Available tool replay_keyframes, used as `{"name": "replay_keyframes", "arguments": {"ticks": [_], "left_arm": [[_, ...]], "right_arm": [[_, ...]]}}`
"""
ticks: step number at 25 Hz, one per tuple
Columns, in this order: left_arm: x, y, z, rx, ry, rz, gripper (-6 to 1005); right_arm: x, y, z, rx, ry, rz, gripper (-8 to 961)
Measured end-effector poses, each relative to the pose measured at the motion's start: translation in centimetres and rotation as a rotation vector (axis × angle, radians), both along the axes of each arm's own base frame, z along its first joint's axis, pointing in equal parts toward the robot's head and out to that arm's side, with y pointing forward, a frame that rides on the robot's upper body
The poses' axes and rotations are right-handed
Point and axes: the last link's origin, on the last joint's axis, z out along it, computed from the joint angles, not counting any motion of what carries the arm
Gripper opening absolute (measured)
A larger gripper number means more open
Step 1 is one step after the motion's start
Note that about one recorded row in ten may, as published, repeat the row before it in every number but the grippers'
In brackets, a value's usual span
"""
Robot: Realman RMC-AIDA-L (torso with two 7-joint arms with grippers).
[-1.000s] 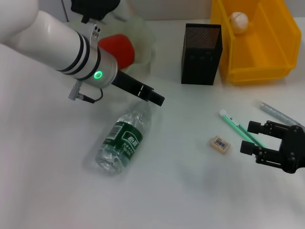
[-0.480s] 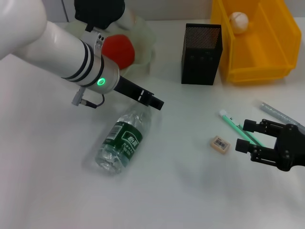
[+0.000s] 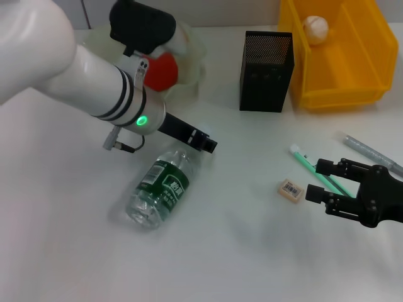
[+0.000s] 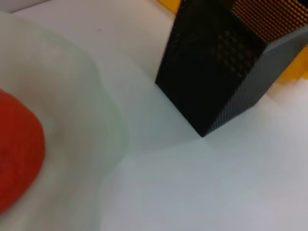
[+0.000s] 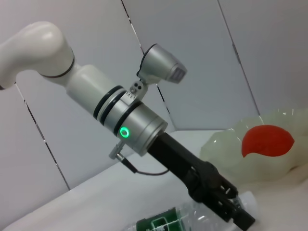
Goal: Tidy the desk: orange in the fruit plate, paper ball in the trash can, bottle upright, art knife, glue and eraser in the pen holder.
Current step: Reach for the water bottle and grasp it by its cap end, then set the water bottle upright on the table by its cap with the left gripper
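A clear bottle (image 3: 162,189) with a green label lies on its side mid-desk. My left gripper (image 3: 204,143) hovers just over its cap end and also shows in the right wrist view (image 5: 236,211). The orange (image 3: 162,68) sits in the pale fruit plate (image 3: 192,47). A paper ball (image 3: 315,28) lies in the yellow bin (image 3: 343,69). The small tan eraser (image 3: 291,189) lies just left of my open right gripper (image 3: 318,181), which holds nothing. A slim green stick (image 3: 312,167) lies under its far finger, a grey slim tool (image 3: 371,151) beyond. The black mesh pen holder (image 3: 266,63) stands at the back.
The left wrist view shows the pen holder (image 4: 216,72), the plate's rim (image 4: 96,120), part of the orange (image 4: 17,149) and a corner of the yellow bin (image 4: 293,72). The white left arm (image 3: 75,75) spans the desk's back left, partly covering the plate.
My left gripper has come down and slightly toward me, closer to the bottle's cap end. My right gripper has slid left toward the eraser.
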Motion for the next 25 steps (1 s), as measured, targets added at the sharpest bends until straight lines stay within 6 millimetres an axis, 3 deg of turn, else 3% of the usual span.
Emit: {"name": "replay_keyframes", "arguments": {"ticks": [4,12,20,25], "left_arm": [[-0.1,-0.4,-0.5,-0.008,0.012,-0.022,542],[1.1,-1.2,-0.4,-0.014,-0.058,-0.073,444],[2.6,-3.7,1.8,-0.006,-0.283,-0.228,444],[2.1,-4.7,4.0,0.019,-0.478,-0.296,443]], "right_arm": [[0.0,0.0,0.0,0.005,0.003,0.001,679],[0.0,0.0,0.0,0.008,0.003,0.001,675],[0.0,-0.1,0.2,0.014,0.011,0.001,671],[-0.1,-0.1,0.2,0.012,0.018,0.003,669]]}}
